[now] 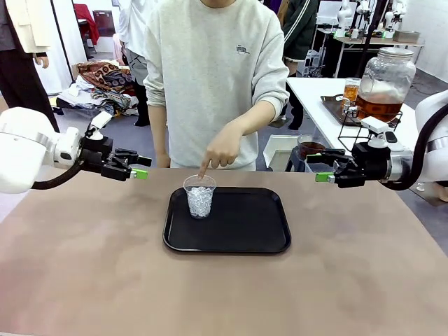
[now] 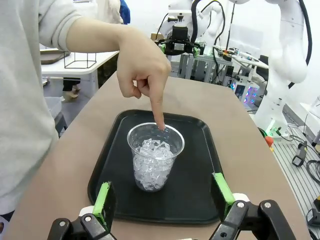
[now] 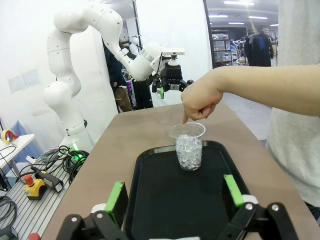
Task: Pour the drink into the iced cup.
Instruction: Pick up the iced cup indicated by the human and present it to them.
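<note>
- Across the brown table (image 1: 84, 280), the black tray (image 1: 245, 234) lies mid-table between the two arms.
- Far right, on a separate white side table (image 1: 308, 91), the dispenser jar (image 1: 385, 77) stands upright with the drink (image 1: 378, 106) in its lower part. It is beyond the right gripper (image 1: 318, 168), so the right arm looks the nearer one.
- That claw and the left gripper (image 1: 142, 168) flank the tray, jaws spread wide and empty, fingers aimed inward.
- The iced cup (image 1: 200, 196) stands upright on the tray's left part, slightly nearer the left claw.
- The person's hand (image 1: 222, 150) points down at its rim.
</note>
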You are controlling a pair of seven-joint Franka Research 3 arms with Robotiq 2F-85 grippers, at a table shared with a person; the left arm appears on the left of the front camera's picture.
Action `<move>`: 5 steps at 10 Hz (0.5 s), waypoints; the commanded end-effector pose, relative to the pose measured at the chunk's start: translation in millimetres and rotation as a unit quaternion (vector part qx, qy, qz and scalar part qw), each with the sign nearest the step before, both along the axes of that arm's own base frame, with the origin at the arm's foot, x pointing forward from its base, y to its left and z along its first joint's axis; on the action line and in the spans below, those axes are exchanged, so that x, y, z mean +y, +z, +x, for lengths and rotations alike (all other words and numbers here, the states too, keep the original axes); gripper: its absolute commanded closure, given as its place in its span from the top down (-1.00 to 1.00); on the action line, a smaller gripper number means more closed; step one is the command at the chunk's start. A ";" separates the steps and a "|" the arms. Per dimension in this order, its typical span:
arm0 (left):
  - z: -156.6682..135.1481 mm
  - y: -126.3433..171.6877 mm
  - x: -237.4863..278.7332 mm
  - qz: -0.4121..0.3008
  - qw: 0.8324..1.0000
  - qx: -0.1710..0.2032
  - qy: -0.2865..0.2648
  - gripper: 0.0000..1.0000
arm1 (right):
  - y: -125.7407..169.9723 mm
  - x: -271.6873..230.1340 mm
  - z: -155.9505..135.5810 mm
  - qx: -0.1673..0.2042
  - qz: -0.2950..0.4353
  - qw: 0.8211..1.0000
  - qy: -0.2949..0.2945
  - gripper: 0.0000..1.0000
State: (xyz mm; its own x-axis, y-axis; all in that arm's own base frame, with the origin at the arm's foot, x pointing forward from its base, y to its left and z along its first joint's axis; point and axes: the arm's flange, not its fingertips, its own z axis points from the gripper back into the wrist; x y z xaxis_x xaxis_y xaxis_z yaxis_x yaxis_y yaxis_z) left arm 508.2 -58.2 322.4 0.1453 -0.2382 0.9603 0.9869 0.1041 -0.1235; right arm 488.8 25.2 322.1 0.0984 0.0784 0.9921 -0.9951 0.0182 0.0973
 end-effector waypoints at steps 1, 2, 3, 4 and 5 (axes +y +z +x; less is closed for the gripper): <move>-0.1 0.0 -0.1 0.000 1.000 0.000 0.000 1.00 | 3.0 1.4 1.2 -0.002 -0.001 1.000 0.001 1.00; 2.1 -9.7 -5.5 -0.004 0.999 -0.033 0.000 1.00 | 3.0 1.4 1.2 -0.002 -0.001 1.000 0.001 1.00; 3.3 -18.2 -10.0 -0.009 0.998 -0.056 0.008 1.00 | 3.0 1.4 1.2 -0.002 -0.001 1.000 0.001 1.00; 4.2 -26.0 -12.7 -0.014 0.997 -0.079 0.019 1.00 | 3.0 1.4 1.2 -0.002 -0.001 1.000 0.001 1.00; 4.9 -32.7 -14.6 -0.013 0.995 -0.095 0.028 1.00 | 3.0 1.4 1.2 -0.002 -0.001 1.000 0.001 1.00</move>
